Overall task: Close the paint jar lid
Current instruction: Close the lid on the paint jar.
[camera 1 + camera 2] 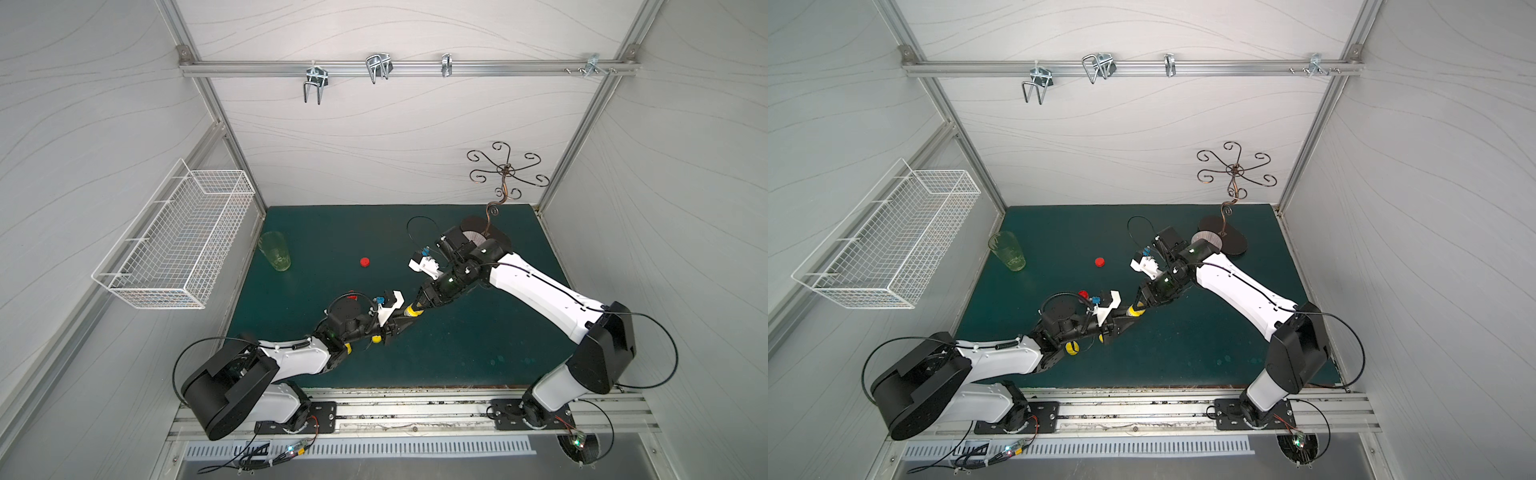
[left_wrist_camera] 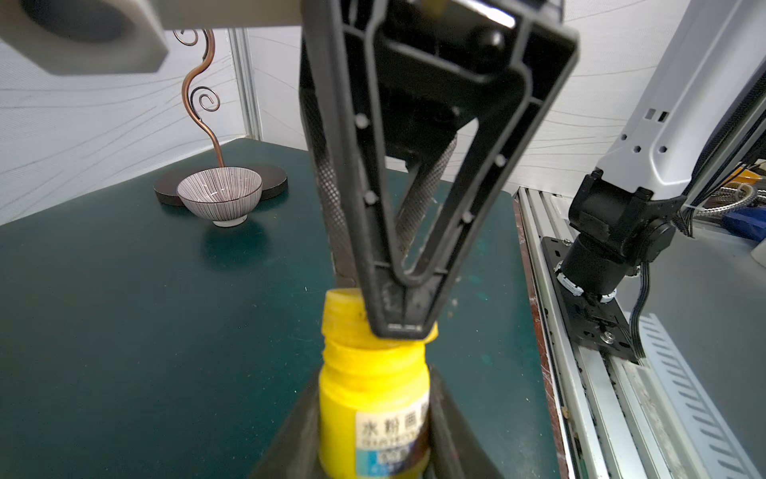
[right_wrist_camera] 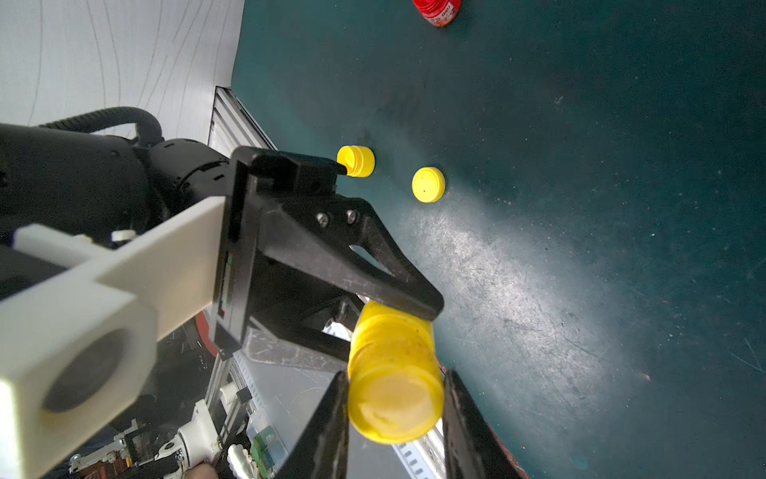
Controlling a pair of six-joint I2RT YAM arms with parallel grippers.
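Paint jar [image 2: 367,394] is hanging over the middle of the tabletop [image 1: 478,332], with the left gripper [image 2: 373,419] clamping its yellow body and the right gripper [image 3: 393,410] pinching the lid [image 2: 344,319], which is sitting on its neck.

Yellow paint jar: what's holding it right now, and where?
Left end effector clamps the yellow paint jar by its body; right end effector pinches the lid by its sides, over the neck.
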